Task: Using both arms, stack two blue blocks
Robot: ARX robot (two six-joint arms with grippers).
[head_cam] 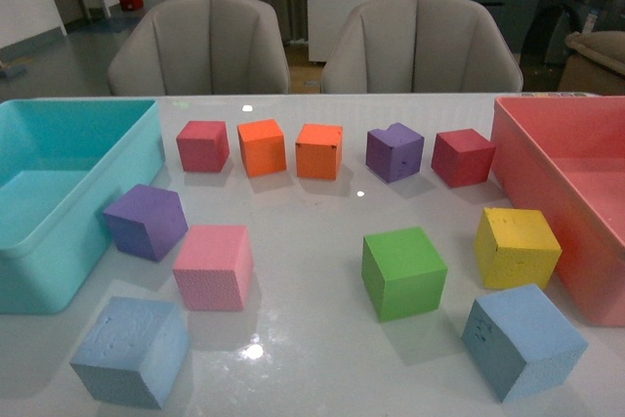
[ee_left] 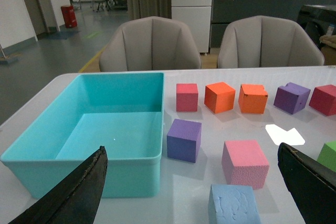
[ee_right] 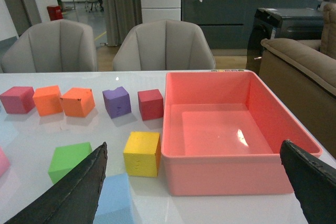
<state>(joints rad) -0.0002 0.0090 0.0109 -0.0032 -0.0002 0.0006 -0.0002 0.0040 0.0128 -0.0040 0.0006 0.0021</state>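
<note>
The left gripper (ee_left: 191,148) has its two black fingers spread wide with nothing between them. The right gripper (ee_right: 193,144) is the same, jaws far apart and empty. Neither arm shows in the front view, so both look to be hanging behind the near edge of the worktop (head_cam: 312,241).

The left blue block (head_cam: 130,351) sits by the near edge toward the near-left corner, turned a little off square. The right blue block (head_cam: 522,341) sits by the near edge toward the near-right corner, also skewed. The two are well apart and neither is lifted, so I judge the stacking not yet begun.

Several things could go wrong from here:
- **Pink cube:** the pink cube (head_cam: 214,266) is just beside the left block on its far side, and a wide finger could nudge or catch it.
- **Right side crowding:** the yellow cube (head_cam: 517,246) and the wall of the coral bin (head_cam: 596,280) stand near the right block, so a finger coming down there might strike one of them.
- **Grip:** jaws closing on the corners of a skewed foam block could twist it loose.
- **Placement:** a block set down off centre would likely tip.
- **Meeting point:** the arms must meet toward the middle, where the green cube (head_cam: 403,271) stands and where they could knock each other.

No brand, label or writing can be read on the cubes, the turquoise bin (head_cam: 59,231) or the coral bin. The small coloured marks (ee_right: 228,70) by the coral bin's far rim are too small to make out
</note>
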